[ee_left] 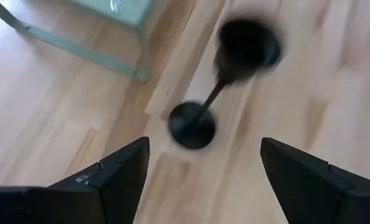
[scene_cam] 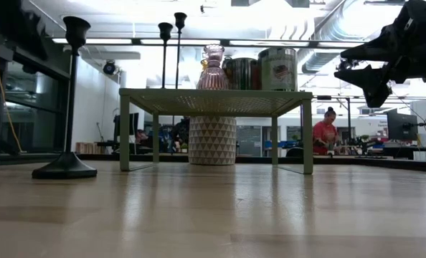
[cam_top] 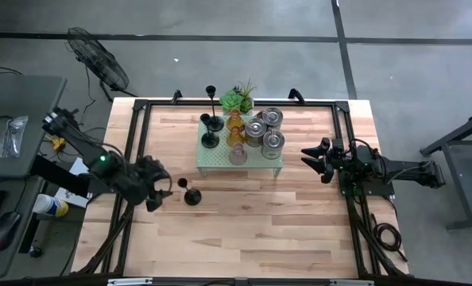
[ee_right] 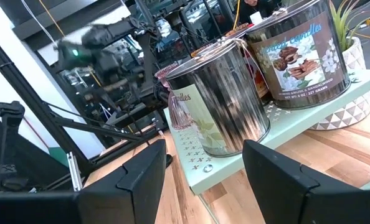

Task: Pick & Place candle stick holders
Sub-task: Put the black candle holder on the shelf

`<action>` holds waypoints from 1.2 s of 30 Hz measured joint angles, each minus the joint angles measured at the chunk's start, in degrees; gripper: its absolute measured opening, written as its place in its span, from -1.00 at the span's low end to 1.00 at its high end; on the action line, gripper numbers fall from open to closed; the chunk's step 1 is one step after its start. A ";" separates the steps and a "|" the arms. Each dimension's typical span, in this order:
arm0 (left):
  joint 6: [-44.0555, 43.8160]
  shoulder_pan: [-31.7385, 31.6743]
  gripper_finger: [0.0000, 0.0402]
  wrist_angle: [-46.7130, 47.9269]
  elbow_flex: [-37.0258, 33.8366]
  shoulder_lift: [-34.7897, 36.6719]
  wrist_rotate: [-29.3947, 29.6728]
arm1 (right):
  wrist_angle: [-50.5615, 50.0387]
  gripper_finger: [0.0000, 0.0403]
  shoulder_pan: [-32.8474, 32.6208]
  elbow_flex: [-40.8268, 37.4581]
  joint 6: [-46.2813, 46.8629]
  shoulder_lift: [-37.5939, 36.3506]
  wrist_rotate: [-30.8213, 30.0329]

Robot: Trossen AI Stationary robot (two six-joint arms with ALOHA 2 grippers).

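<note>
One black candle stick holder (cam_top: 190,195) stands alone on its round base on the wooden table, in front of the stand's near-left leg; it also shows in the low view (scene_cam: 68,100) and the left wrist view (ee_left: 200,112). My left gripper (cam_top: 158,189) (ee_left: 203,180) hovers open just left of it, slanting down, touching nothing. On the pale green stand (cam_top: 220,165) are two more black holders (cam_top: 211,131), two amber ones (cam_top: 235,127), silvery tins (cam_top: 265,131) (ee_right: 219,93) and a pinkish glass one (cam_top: 237,153). My right gripper (cam_top: 315,159) (ee_right: 203,174) waits open, level, right of the stand.
A green spiky plant (cam_top: 239,98) in a white patterned pot (scene_cam: 211,140) stands behind the stand. Black rails (cam_top: 137,135) frame the table's sides. Bare wood (cam_top: 260,230) spreads across the near half. A fan (cam_top: 97,59) and a desk sit beyond the left edge; a person (scene_cam: 323,132) is far behind.
</note>
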State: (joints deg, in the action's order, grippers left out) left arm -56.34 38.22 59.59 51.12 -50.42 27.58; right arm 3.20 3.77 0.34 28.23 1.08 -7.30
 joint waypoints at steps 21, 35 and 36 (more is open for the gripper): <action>6.74 0.06 0.50 -15.51 -14.16 0.70 6.36 | 0.00 0.02 -0.01 0.00 -0.01 0.00 0.01; 17.81 0.06 0.50 -25.64 -14.42 0.70 14.21 | 0.00 0.02 -0.02 -0.02 -0.02 0.00 -0.01; 19.07 0.06 0.50 -27.13 -14.42 0.70 14.19 | 0.00 0.02 -0.02 -0.02 -0.01 0.00 0.01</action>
State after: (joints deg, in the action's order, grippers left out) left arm -37.27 38.28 32.46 36.71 -49.71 41.78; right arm 3.20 3.76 0.32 28.22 1.08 -7.29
